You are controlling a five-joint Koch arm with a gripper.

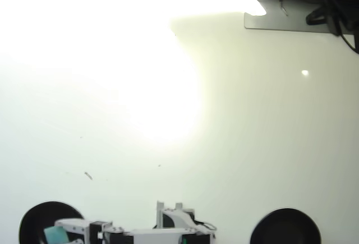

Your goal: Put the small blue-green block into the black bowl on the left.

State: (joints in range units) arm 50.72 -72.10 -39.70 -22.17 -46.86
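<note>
The small blue-green block (55, 235) is over the inside of the left black bowl (33, 219) at the bottom left of the overhead view. My gripper (60, 232) reaches left from the arm's base (174, 224) at the bottom centre. Its white jaws lie above and below the block and are shut on it. I cannot tell whether the block touches the bowl's floor. The bottom edge of the view cuts off part of the gripper and the bowl.
A second black bowl (286, 228) sits at the bottom right. The white table (235, 132) is washed out by glare at the upper left. A monitor stand and cables (303, 14) are at the top right edge.
</note>
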